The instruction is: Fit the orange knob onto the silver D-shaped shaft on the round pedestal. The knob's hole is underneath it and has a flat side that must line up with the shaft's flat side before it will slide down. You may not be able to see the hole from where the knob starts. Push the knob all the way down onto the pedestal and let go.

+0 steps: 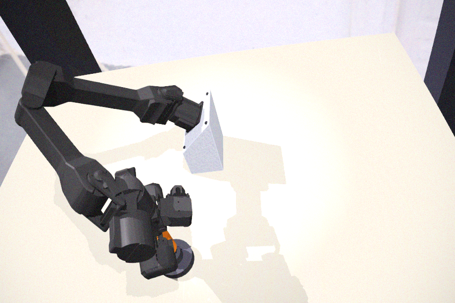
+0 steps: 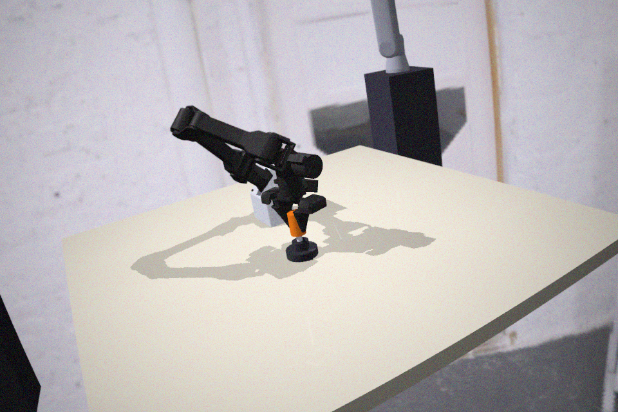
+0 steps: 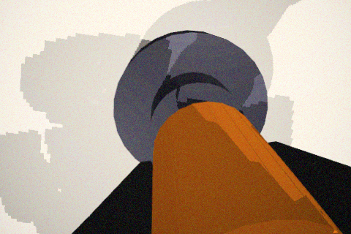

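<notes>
My gripper point(image 1: 165, 246) point(image 2: 295, 216) is shut on the orange knob point(image 1: 168, 239) point(image 2: 294, 222) point(image 3: 219, 190). It holds the knob tilted, its lower end just over the top of the silver D-shaped shaft point(image 2: 298, 239). The shaft stands on the dark round pedestal point(image 1: 183, 257) point(image 2: 301, 250) point(image 3: 142, 107) near the table's front left. In the wrist view the knob covers the shaft, and the knob's hole is hidden. A short length of bare shaft shows between the knob and the pedestal in the exterior view.
The white wedge-shaped base block point(image 1: 205, 145) point(image 2: 263, 210) of my arm stands behind the pedestal. A black pillar point(image 2: 404, 112) carrying a grey arm point(image 2: 384, 13) stands beyond the far table edge. Dark posts point(image 1: 40, 17) flank the table.
</notes>
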Motion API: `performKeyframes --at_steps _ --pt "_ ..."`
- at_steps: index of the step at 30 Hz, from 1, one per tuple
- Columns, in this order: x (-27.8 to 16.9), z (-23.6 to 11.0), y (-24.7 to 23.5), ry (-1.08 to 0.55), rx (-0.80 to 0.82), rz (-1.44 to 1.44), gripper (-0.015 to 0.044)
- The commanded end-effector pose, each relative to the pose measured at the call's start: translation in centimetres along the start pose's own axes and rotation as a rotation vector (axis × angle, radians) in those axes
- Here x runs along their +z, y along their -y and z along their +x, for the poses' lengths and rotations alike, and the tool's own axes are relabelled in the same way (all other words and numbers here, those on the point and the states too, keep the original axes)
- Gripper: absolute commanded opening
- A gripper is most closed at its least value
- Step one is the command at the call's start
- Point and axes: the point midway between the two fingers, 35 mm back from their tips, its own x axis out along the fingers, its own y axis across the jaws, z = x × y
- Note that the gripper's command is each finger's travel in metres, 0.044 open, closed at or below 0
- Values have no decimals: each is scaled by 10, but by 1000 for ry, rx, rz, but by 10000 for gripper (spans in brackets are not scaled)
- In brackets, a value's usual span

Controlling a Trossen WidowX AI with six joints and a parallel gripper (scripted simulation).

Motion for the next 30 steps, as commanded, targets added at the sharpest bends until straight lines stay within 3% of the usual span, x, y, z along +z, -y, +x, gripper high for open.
performKeyframes --at_steps 1,5,30 --pt "0 -2 2 -2 -4 -71 0" --pt "1 -1 2 -2 -3 -194 0" --pt "0 -2 1 -2 -3 -248 0"
